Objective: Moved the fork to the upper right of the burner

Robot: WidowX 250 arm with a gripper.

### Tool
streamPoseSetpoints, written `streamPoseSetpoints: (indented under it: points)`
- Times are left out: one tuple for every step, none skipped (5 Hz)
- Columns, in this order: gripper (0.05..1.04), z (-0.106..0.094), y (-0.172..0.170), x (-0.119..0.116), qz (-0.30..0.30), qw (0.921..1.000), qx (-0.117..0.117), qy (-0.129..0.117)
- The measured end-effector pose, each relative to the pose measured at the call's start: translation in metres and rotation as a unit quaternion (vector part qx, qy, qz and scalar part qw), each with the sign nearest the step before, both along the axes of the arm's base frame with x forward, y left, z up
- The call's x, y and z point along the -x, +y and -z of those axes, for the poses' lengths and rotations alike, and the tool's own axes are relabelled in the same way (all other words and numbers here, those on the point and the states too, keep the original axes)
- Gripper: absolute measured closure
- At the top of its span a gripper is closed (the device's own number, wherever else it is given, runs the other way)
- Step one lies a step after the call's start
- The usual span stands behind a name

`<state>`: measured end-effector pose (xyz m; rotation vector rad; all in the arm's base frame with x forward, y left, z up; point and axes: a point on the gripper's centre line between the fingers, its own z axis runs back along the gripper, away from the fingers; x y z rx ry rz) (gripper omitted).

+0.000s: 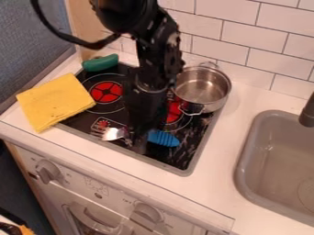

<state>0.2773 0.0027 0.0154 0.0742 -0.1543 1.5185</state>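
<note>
Hangs low over the near part of the stove (184,172), the tool (140,144), pointing down from the arm at the top of view. Cannot tell how far open, nor what, if anything, in its hold. Just left of the tool, in view: fork (111,133), silver, tines to the left, right end hidden behind the tool. Cannot tell contact with the glass. Just right of the tool: blue ridged piece (164,138), left end also hidden. Cannot tell if one with the fork.

Room and edges, from the tool: toward the camera, a narrow strip of black glass, then the stove's pale front rim. Rightward, past the blue ridged piece, more dark glass up to the right rim. Beyond and to the right, close to the arm: steel pot (199,89), upright, two loop handles, partly covering the right burner (173,111), red. Beyond and to the left: left burner (105,92), red inside pale rings. Farther left: yellow cloth (55,101), lying across the stove's left rim. At the far left corner of the stove: green rounded object (100,63).

Farther out, white surface (217,160) around the stove. Well right of the tool, grey sink (246,165) with dark tap (308,114). Behind, white tiled wall (264,39). Below the near edge, white oven front with knobs (47,172).
</note>
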Motion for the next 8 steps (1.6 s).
streamPoseSetpoints:
  points:
    - [0.135,0.009,-0.002,0.002,-0.006,0.9998,0.016,-0.009]
    - [0.403,0.010,-0.001,0.004,-0.007,0.9999,0.012,0.002]
    - [0.602,0.009,-0.002,0.003,-0.001,1.0000,0.005,0.008]
    - [0.620,0.009,-0.003,0.005,0.000,0.9999,0.007,0.014]
    - [0.649,0.008,-0.002,0.009,0.004,0.9997,0.003,0.025]
    - [0.668,0.006,-0.001,0.011,0.024,0.9990,0.000,0.037]
    - [0.668,-0.014,0.002,0.004,0.034,0.9991,-0.012,0.024]
    - [0.668,-0.022,0.009,-0.003,0.051,0.9983,-0.014,0.022]
